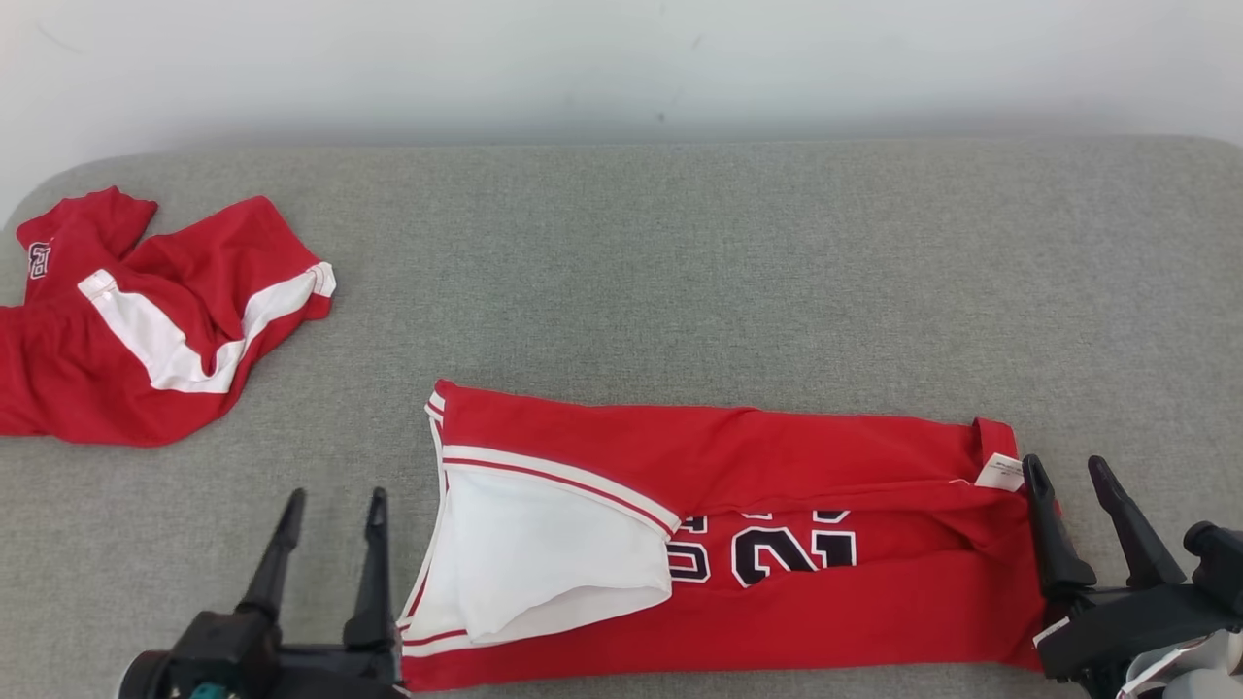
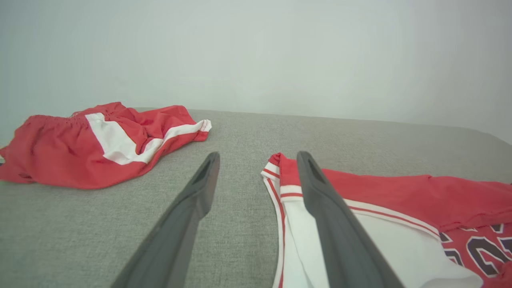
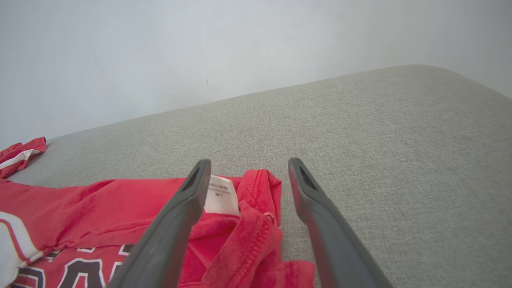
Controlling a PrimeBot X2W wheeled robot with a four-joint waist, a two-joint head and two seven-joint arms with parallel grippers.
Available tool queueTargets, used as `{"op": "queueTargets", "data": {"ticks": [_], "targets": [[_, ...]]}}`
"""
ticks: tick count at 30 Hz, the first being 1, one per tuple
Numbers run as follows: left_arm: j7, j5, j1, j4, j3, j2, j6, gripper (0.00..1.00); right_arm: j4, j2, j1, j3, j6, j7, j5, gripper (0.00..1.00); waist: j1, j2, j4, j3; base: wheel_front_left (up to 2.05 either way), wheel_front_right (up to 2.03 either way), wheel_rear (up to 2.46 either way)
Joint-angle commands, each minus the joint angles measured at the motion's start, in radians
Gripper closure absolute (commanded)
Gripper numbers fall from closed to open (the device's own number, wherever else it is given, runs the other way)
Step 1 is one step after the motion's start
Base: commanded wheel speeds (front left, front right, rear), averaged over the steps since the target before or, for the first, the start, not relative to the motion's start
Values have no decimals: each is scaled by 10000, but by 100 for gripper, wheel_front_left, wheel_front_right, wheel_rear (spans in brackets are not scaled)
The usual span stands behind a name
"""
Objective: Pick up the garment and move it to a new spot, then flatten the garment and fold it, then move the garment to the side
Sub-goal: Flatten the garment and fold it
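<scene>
Left jaws: wide, empty, just beside the garment (image 1: 777,621)'s white-trimmed end.
Right jaws: wide, empty, over the opposite end by the care label (image 1: 1000,473).
Garment: long folded strip on the grey surface (image 1: 680,272), near edge.
Next fold, likely: pinch the care-label end with the right jaws alone.
Elsewhere: second red garment (image 1: 117,388), well apart.
</scene>
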State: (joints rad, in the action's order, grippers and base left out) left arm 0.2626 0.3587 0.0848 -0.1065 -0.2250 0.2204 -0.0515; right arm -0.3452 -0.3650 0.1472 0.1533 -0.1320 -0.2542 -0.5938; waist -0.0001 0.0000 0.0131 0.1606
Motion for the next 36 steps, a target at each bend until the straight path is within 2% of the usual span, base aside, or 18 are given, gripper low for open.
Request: {"op": "queueTargets", "data": {"ticks": [1, 5, 9, 21, 22, 24, 30, 36], "targets": [[30, -81, -151, 45, 90, -58, 36, 0, 27, -51, -55, -22, 29, 24, -45, 0, 1, 0, 22, -16, 0, 0, 0], [30, -832, -477, 259, 992, -350, 148, 0, -189, -52, 153, -103, 29, 457, 83, 0, 1, 0, 83, -66, 0, 0, 0], [30, -1310, -609, 334, 1728, -611, 447, 0, -819, 143, 453, -259, 30, 1120, 32, 0, 1, 0, 165, -85, 0, 0, 0], [30, -2166, -781, 199, 2548, -1358, 1147, 0, -2858, 638, 956, -47, 30, 2254, 7, 0, 1, 0, 443, -93, 0, 0, 0], [30, -2227, -786, 185, 2580, -1386, 1204, 0, -2923, 681, 923, 61, 28, 2303, -42, 19, 1, 0, 453, -98, 0, 0, 0], [30, -2294, -804, 164, 2660, -1440, 1250, 0, -2957, 747, 892, 244, 28, 2319, -128, 98, 1, 0, 444, -115, 0, 0, 0], [30, -2443, -825, 123, 2831, -1559, 1379, 0, -3033, 588, 1079, 424, 30, 2059, -326, 100, 1, 0, 332, -195, 0, 0, 0], [30, -2561, -791, 39, 2826, -1632, 1493, 0, -3447, -245, 1428, -139, 30, 1698, -462, 100, 1, 0, 254, -330, 0, 0, 0]]}}
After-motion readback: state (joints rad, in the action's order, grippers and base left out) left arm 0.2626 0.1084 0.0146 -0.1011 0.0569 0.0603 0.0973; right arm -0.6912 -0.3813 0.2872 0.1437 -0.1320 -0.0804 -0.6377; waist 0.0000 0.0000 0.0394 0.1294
